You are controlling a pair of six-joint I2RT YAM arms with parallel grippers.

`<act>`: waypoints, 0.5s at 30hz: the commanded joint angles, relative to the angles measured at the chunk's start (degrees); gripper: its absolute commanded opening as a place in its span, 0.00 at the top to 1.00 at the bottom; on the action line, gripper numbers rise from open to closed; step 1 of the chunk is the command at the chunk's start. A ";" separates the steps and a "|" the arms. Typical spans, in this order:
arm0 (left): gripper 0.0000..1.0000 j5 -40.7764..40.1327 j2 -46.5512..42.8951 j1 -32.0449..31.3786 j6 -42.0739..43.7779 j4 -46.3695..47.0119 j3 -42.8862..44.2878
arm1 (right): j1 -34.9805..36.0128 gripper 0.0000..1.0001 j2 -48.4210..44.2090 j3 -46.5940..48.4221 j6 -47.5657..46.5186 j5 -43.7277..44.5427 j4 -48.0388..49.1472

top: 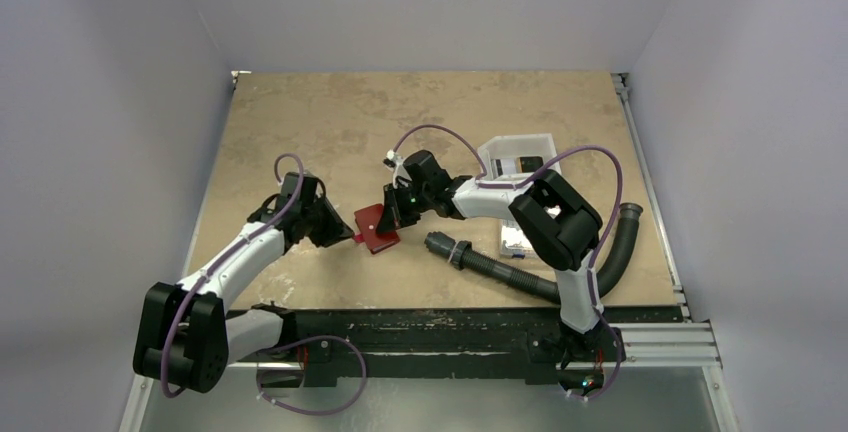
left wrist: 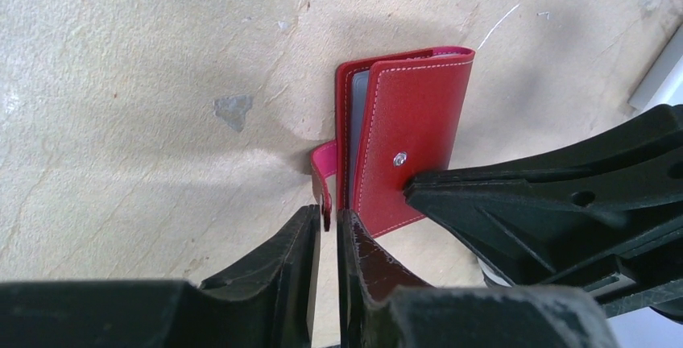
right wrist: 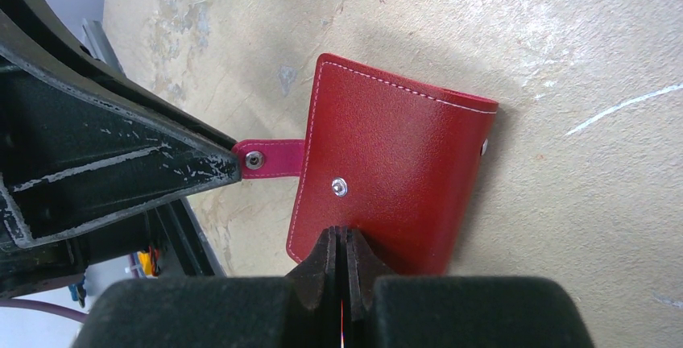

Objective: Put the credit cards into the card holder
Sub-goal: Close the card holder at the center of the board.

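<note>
The red card holder [top: 377,228] lies in the middle of the table, its cover slightly ajar. A pale grey card edge [left wrist: 358,114] shows between its covers; other credit cards are out of view. My left gripper [left wrist: 329,217] has its fingers nearly together around the end of the holder's small closing tab [left wrist: 324,172], which sticks out toward it. My right gripper [right wrist: 340,234] is shut, and its tips press down on the holder's cover [right wrist: 395,163] just beside the snap stud. In the top view the left gripper [top: 345,235] and right gripper [top: 388,220] flank the holder.
A white tray [top: 548,142] holding a dark object stands at the back right. A black corrugated hose [top: 500,270] lies in front of the right arm and curves up at the right [top: 625,242]. A metal rail [top: 655,222] runs along the table's right edge.
</note>
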 commanded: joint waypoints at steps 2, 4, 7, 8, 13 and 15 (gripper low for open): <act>0.83 -1.11 0.08 0.00 -0.47 3.10 -1.29 | 0.08 1.00 2.96 -0.96 -1.75 3.99 -1.50; 0.83 -0.83 0.39 0.00 -0.29 3.45 -1.59 | 0.08 1.00 3.10 -0.96 -1.75 3.91 -1.47; 0.86 -0.91 0.56 0.00 -0.11 3.51 -1.60 | 0.08 1.00 3.12 -0.96 -1.75 3.90 -1.47; 0.88 -0.99 0.50 0.00 0.02 3.55 -1.53 | 0.08 1.00 3.12 -0.96 -1.75 3.90 -1.52; 1.00 0.15 0.19 0.00 2.01 5.25 -1.41 | 0.15 1.00 3.69 -0.73 -2.24 3.92 -1.61; 1.00 2.69 0.67 0.00 4.06 7.20 -1.25 | 0.17 1.00 4.13 -0.53 -3.02 3.70 -1.73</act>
